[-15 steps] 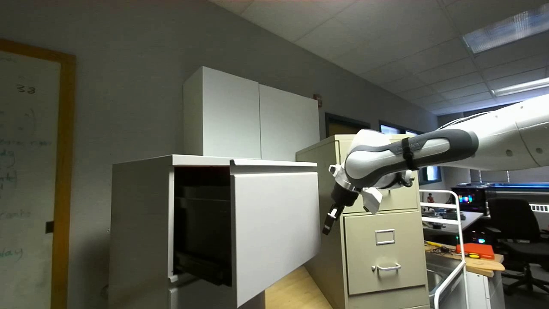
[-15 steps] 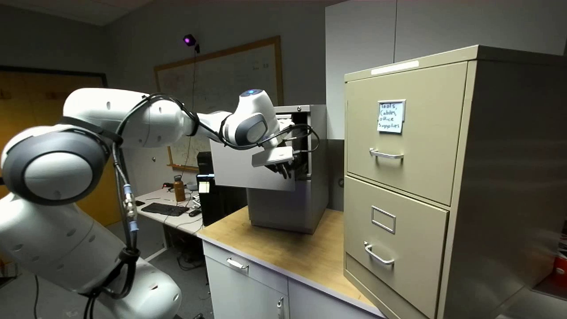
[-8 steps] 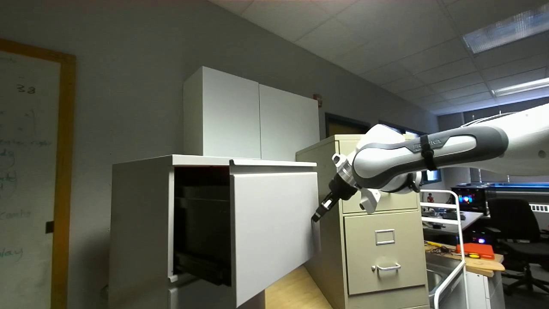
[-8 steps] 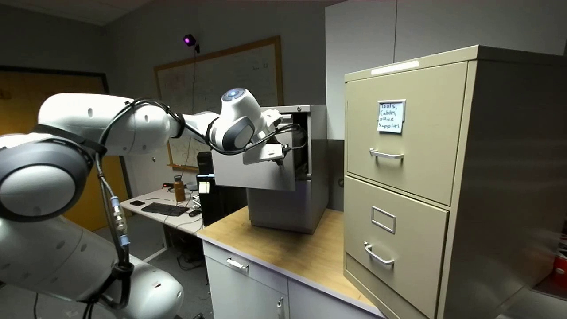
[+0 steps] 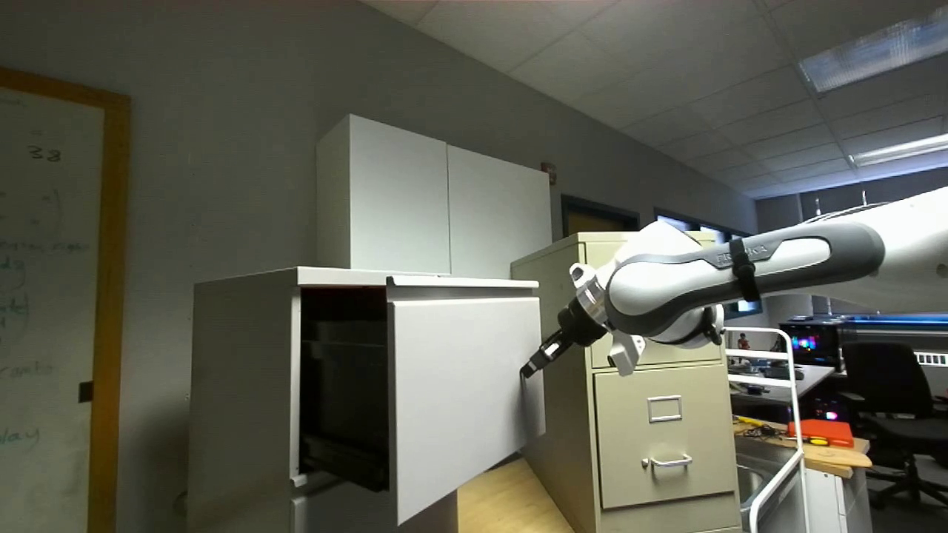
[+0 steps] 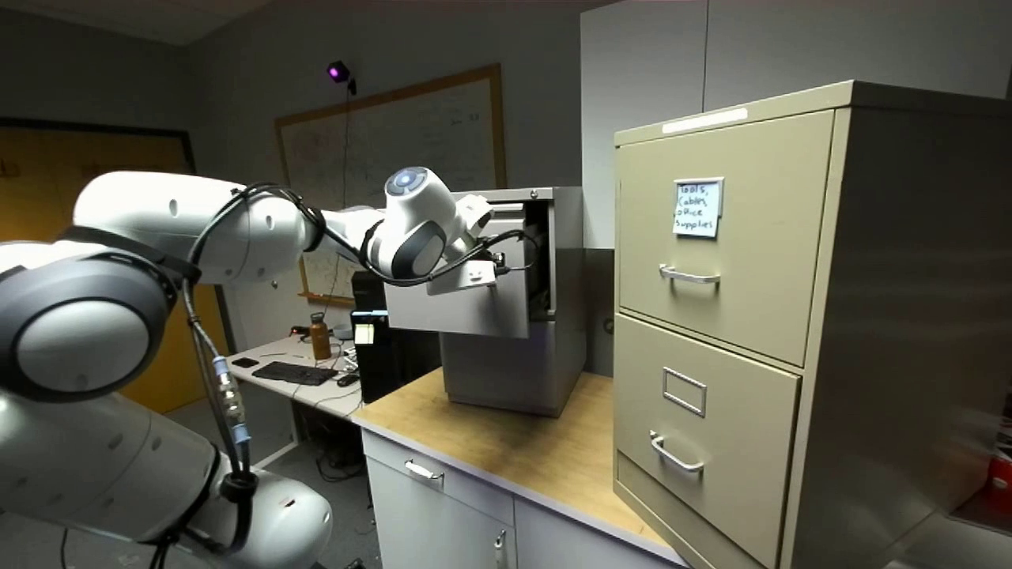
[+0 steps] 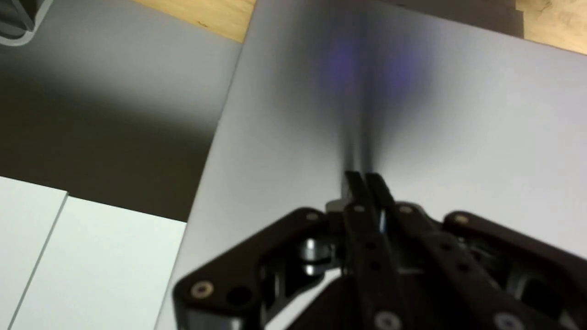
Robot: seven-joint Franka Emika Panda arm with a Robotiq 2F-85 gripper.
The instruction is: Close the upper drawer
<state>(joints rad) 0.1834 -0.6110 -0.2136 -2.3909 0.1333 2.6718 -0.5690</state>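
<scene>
The upper drawer (image 5: pixel 463 392) stands well open from the light-grey cabinet (image 5: pixel 241 400). Its flat whitish front faces my arm, and its dark inside shows at the side. It also shows in an exterior view (image 6: pixel 474 314) and fills much of the wrist view (image 7: pixel 458 133). My gripper (image 5: pixel 528 370) tilts down with its tips against the front panel, near the edge on the filing cabinet's side. In the wrist view the two dark fingers (image 7: pixel 362 176) are together with nothing between them, and their reflection meets the tips. In an exterior view the fingers are mostly hidden behind the wrist.
A beige filing cabinet (image 6: pixel 711 316) with handled drawers stands close beside the drawer. A white two-door cabinet (image 5: pixel 400 200) is behind. The grey cabinet rests on a wooden counter (image 6: pixel 490 435). A desk (image 6: pixel 277 367) with a keyboard and an orange bottle (image 6: pixel 320 336) lies beyond.
My gripper has moved round in front of the drawer panel and come against it. In the last half second the drawer has slid slightly inward.
</scene>
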